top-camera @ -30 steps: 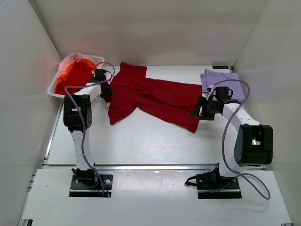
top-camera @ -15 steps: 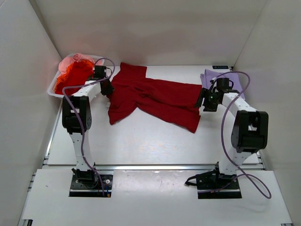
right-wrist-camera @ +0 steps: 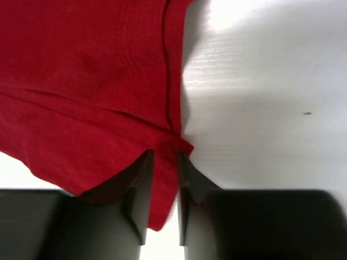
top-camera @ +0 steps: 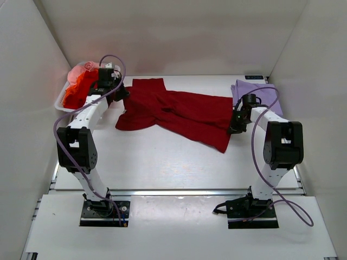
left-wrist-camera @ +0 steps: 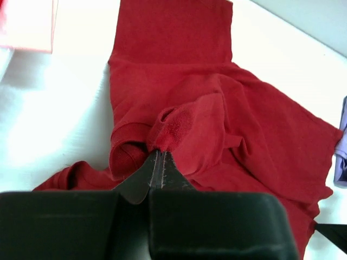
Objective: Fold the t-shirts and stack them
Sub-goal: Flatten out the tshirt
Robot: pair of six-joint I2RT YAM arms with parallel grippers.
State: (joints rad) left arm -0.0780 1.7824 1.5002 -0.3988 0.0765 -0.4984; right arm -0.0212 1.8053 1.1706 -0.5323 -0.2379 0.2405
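Jaws pressed tight on a raised fold of the dark red t-shirt, the left gripper sits beside the white basket holding an orange-red t-shirt at far left, the dark red t-shirt lies crumpled across mid-table, and the right gripper pinches its right hem near the lavender t-shirt.

a large dark red soft cloth t-shirt lies unfolded just right of the white plastic basket. it stretches lengthwise away from the basket, rumpled into ridges, with a small fold at its near-basket end raised in a peak. a pale lavender cloth t-shirt lies flat in a neat rectangle well to the right of the basket, beyond the red shirt's far hem. a bright orange-red cloth t-shirt and a pink cloth t-shirt are heaped inside the basket.
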